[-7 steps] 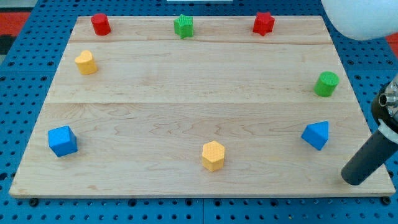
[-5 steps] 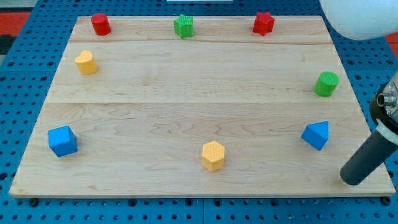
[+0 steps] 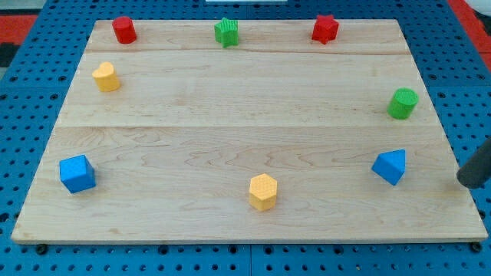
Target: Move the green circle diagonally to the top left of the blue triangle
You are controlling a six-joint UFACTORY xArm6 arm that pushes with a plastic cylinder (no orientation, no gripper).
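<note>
The green circle (image 3: 402, 103) stands near the board's right edge, upright. The blue triangle (image 3: 390, 166) lies below it, toward the view's bottom right, a clear gap between them. My tip (image 3: 466, 182) is at the view's right edge, just right of the blue triangle and slightly lower, apart from it. It sits well below the green circle. Most of the rod is cut off by the frame.
A red cylinder (image 3: 124, 30), green star (image 3: 226, 32) and red star (image 3: 324, 29) line the top of the wooden board (image 3: 230, 115). A yellow heart (image 3: 107, 77) is at upper left, a blue cube (image 3: 77, 173) at lower left, a yellow hexagon (image 3: 262, 192) at bottom centre.
The rod has moved right and up, its tip now at the view's right edge. The arm's white body at top right has left the view. No block has moved.
</note>
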